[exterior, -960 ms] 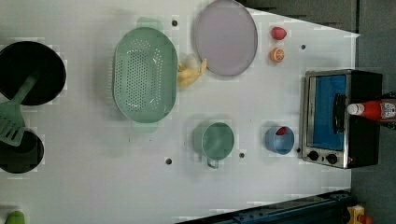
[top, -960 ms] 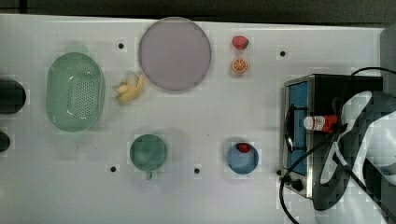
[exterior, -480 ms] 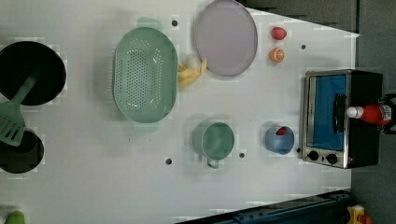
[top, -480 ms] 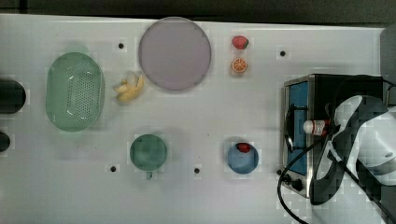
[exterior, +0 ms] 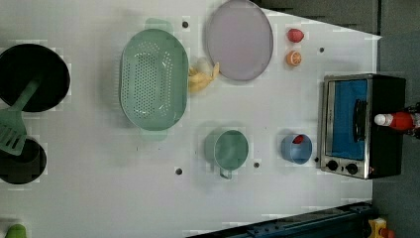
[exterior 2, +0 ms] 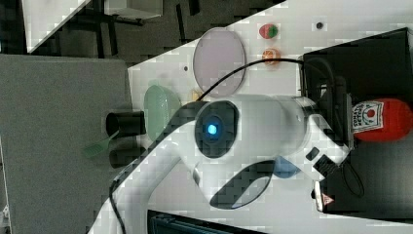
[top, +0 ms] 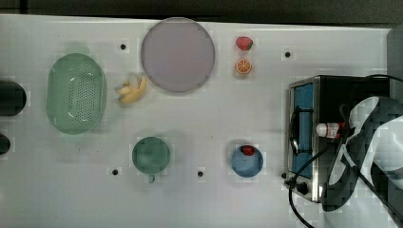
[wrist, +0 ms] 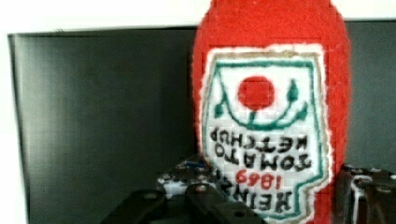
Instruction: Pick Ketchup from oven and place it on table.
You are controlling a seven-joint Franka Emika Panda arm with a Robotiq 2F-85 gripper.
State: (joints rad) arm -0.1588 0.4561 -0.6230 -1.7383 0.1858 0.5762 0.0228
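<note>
I see the ketchup bottle (top: 330, 129) lying on its side on the black top of the toaster oven (top: 328, 95), at the right edge of the top view, its white cap pointing toward the oven's glass door. My gripper (wrist: 280, 205) straddles the bottle's labelled body, one finger (wrist: 215, 205) on each side; they pinch it. The oven stands on the white worktop (top: 214, 114).

Red Ketchup (top: 331, 129) bottle, white cap, lying atop black oven (top: 332, 95); white table (top: 214, 118) underneath.
</note>
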